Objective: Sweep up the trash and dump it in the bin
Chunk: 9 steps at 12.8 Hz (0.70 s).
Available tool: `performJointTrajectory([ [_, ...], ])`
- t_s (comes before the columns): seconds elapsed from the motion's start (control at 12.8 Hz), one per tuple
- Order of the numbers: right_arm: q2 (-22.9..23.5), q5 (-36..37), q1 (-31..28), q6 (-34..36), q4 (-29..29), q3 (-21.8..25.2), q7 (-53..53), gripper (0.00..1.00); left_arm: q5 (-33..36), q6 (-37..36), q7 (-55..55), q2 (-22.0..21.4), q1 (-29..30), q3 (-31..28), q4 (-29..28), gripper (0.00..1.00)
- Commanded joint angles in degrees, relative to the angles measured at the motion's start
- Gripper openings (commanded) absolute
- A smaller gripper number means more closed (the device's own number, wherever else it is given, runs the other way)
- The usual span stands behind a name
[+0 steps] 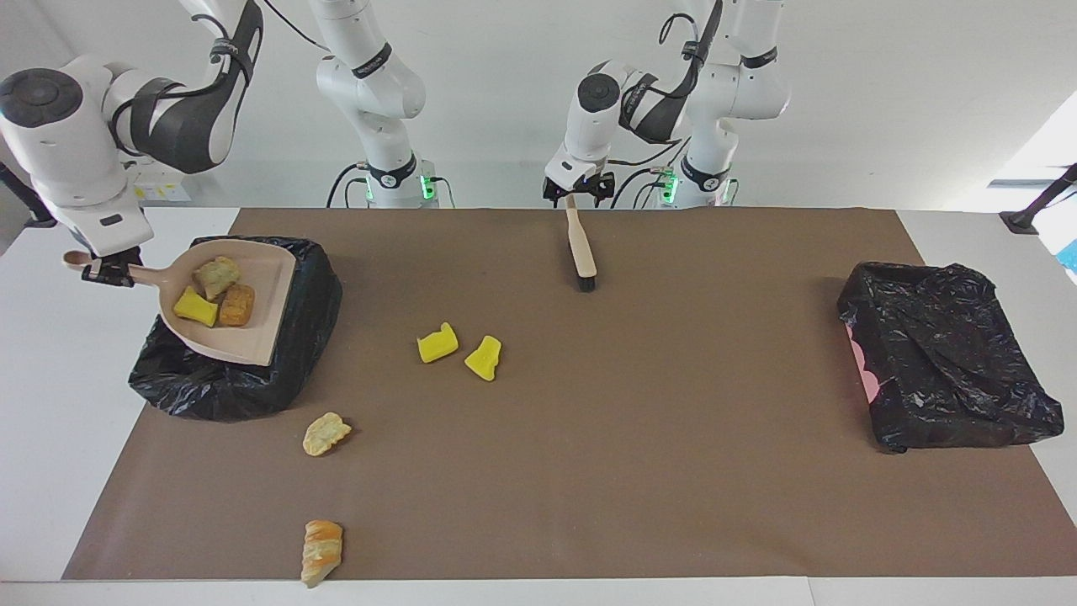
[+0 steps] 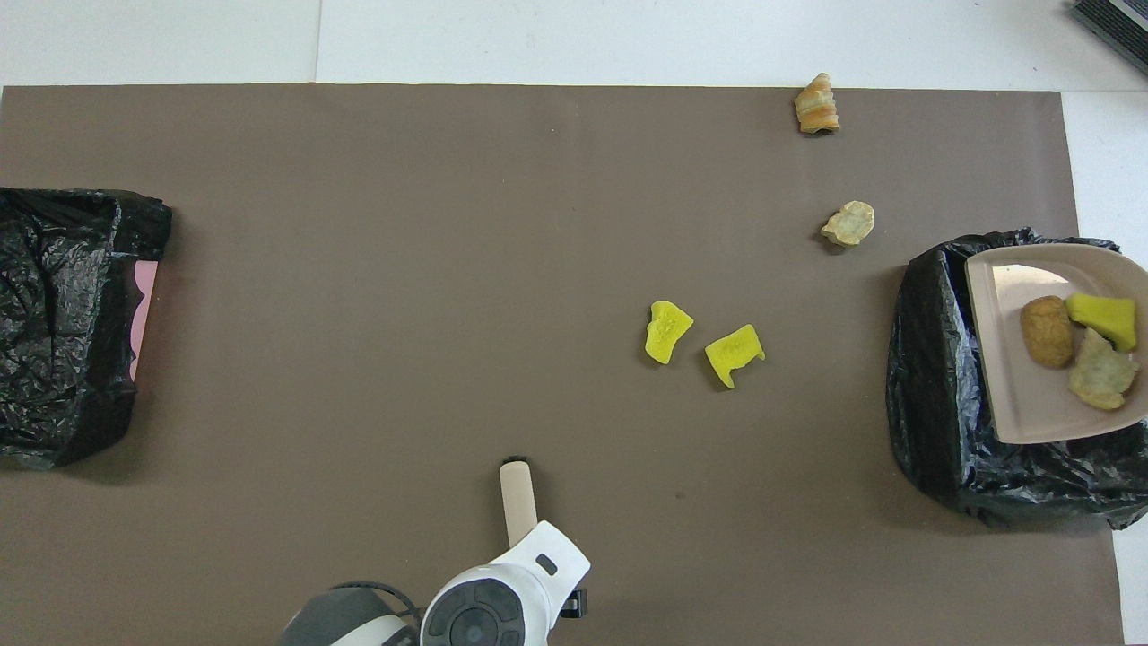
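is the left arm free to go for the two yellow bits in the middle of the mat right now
Probably yes. The left end effector is open just above the brush handle, holding nothing, and the two yellow bits lie on bare mat with nothing between. The brush lies on the way but is low.
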<state>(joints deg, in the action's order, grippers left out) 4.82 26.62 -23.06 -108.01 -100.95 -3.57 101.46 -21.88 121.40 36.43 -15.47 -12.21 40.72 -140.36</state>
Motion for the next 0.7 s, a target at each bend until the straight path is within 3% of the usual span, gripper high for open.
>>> performJointTrajectory([
  [0.0,-6.3,7.27,-3.64,-6.4,-9.33,-0.56,-2.04,0.0,9.19,-0.38,-1.62,2.46,0.79,-4.76,5.26,1.0],
  [0.23,-10.17,17.54,-3.75,-8.62,-15.49,-0.65,-9.23,0.0,14.22,-4.04,-9.33,5.26,0.09,-16.59,14.73,1.0],
  [0.62,-12.98,25.93,-1.63,-7.74,-16.91,-0.74,-14.28,0.0,18.18,-20.57,-25.42,10.63,0.17,-31.38,37.58,1.0],
])
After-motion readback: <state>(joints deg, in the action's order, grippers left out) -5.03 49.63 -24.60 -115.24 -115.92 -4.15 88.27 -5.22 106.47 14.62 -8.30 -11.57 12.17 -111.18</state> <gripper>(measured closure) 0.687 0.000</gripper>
